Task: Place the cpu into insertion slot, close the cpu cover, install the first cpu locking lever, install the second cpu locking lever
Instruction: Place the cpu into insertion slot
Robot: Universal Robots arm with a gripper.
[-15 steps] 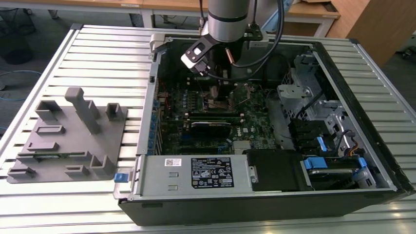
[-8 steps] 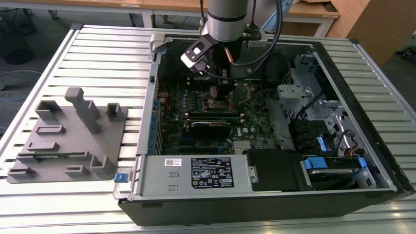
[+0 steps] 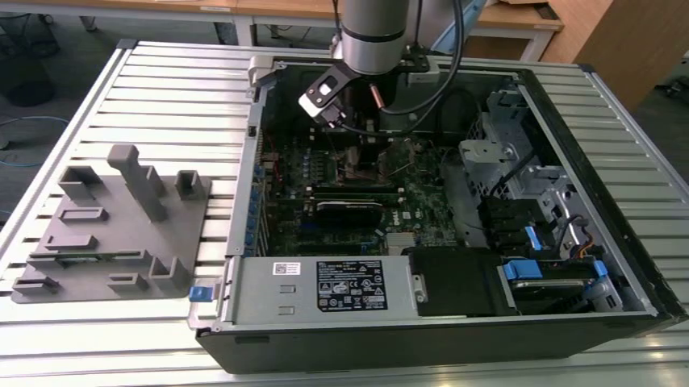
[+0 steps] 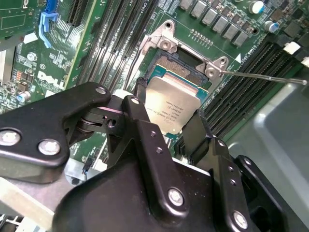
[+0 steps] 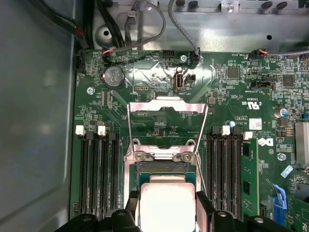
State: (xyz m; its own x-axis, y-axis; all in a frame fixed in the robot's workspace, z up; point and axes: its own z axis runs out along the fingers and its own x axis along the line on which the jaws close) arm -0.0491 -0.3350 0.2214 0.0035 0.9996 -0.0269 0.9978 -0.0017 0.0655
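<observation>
Exterior view: off arm (image 3: 377, 32), high, looks obliquely down on open computer case (image 3: 453, 343) lying on table (image 3: 161, 89); far back, whole case in frame.
First wrist view: near, faces straight down on motherboard (image 5: 159, 67).
Second wrist view: nearer, slanted, peers past claw (image 4: 166, 111) linkage.
Both wrist views share cpu (image 4: 170, 102) (image 5: 166, 205) and insertion slot (image 4: 175, 65) (image 5: 161, 167); exterior view takes in same motherboard under arm.
</observation>
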